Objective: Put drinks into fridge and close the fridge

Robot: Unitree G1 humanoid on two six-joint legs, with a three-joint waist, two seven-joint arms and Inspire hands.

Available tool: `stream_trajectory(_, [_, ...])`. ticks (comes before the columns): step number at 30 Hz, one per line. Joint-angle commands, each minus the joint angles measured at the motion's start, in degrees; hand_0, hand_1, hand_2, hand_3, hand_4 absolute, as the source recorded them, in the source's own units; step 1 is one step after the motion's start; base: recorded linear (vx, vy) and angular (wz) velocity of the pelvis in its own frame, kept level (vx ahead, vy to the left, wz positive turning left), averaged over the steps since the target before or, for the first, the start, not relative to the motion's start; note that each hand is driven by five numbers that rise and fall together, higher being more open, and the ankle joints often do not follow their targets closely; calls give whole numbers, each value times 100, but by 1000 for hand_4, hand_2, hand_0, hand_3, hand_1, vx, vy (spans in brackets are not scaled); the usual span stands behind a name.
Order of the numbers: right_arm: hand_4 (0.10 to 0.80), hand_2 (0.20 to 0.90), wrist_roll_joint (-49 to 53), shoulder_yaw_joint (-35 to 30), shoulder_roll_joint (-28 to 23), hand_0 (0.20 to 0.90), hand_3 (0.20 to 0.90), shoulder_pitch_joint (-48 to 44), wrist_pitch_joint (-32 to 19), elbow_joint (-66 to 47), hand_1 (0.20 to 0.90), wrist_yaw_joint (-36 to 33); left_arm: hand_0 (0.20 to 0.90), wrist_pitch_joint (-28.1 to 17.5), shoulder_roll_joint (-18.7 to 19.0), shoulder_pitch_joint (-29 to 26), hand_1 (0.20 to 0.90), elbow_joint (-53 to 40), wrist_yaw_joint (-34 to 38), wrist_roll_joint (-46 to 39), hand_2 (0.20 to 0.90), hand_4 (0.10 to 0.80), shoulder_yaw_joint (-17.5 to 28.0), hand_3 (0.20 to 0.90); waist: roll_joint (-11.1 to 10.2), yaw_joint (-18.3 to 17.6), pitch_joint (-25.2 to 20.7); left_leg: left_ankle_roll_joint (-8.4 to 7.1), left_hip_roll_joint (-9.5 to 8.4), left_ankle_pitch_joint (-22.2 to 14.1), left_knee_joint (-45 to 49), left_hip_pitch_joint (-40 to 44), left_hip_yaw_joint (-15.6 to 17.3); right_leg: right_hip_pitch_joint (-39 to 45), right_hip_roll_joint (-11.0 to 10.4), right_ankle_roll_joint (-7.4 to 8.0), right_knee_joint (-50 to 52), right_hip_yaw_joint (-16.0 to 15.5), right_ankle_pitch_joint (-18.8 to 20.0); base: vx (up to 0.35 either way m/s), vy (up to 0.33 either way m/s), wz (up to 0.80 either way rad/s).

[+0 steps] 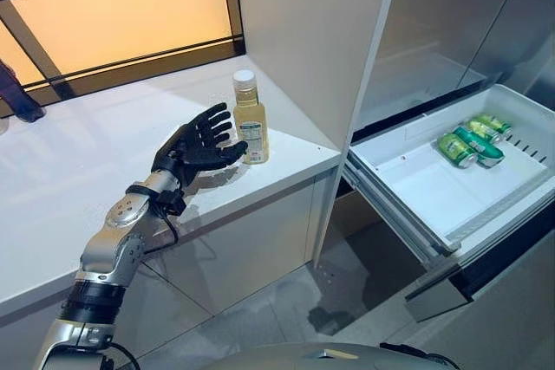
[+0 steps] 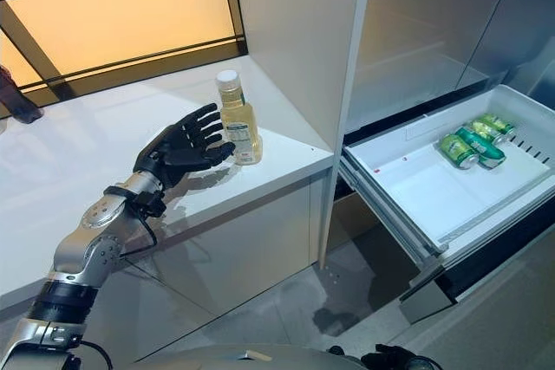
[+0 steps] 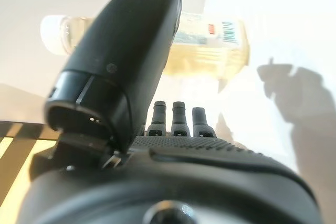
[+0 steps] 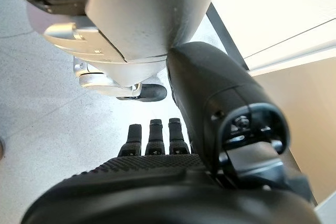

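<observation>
Left hand point(image 1: 198, 146) is spread open just beside the upright bottle point(image 1: 250, 118) on the table point(image 1: 78, 179), not gripping. Risk: a sideways nudge topples the tall bottle. Right hand point(image 4: 157, 145) hangs relaxed, idle. Fridge drawer point(image 1: 408, 175) stands open, holding cans point(image 1: 473, 139).
</observation>
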Motion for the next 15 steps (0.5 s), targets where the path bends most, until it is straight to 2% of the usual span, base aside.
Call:
stream_trajectory(1, [800, 900, -12, 209, 109, 900, 900, -148, 9, 35, 900, 110, 900, -711, 391, -1159, 900, -803, -60, -376, 900, 800, 97, 900, -99, -104, -118, 412, -578, -289, 39, -261, -212, 146, 308, 53, 130, -39, -392, 0, 0, 0])
stream_trajectory(15, [800, 900, -42, 236, 96, 900, 900, -154, -26, 103, 900, 154, 900, -557, 457, -1376, 900, -953, -221, -565, 900, 800, -14, 900, -88, -137, -135, 415, -585, -290, 35, -255, -206, 141, 309, 57, 137, -19, -391, 0, 0, 0])
